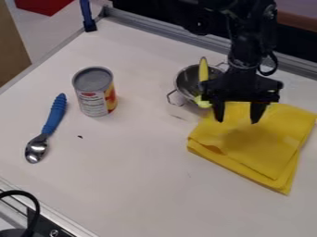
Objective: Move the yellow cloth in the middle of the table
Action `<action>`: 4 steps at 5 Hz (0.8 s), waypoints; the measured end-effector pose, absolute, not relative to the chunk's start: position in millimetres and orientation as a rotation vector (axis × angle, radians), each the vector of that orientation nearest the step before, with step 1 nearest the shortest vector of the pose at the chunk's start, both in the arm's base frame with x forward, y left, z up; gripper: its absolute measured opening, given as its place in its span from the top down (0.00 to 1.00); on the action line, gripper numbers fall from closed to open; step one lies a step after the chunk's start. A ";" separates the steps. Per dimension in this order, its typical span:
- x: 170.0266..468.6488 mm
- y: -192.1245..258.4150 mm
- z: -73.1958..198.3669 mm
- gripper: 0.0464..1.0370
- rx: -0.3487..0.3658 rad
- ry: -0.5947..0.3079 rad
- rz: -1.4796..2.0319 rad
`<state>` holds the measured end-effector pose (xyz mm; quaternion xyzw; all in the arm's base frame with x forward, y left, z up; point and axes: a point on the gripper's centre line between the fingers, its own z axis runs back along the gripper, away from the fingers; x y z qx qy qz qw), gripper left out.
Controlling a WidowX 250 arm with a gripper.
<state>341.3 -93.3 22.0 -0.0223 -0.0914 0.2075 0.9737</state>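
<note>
gripper (237, 121): fingers spread, nothing pinched | yellow cloth (259, 144): folded, flat on table (133, 178), right side of view, near pot (187, 83) | relation: cloth under fingertips, most of it toward camera; contact unclear; roughly square, no clear long axis | next, likely: lower, pinch near back edge, drag left to middle

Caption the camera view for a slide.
Open hand over folded yellow cloth beside a metal pot; can and blue-handled spoon farther left in frame, on the white table.
</note>
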 end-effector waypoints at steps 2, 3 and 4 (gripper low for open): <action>359.0 -108.2 1.1 0.87 -0.044 -0.191 0.584; 356.1 -109.8 -13.1 0.99 -0.028 -0.139 0.554; 350.7 -111.6 -16.4 0.99 -0.033 -0.114 0.493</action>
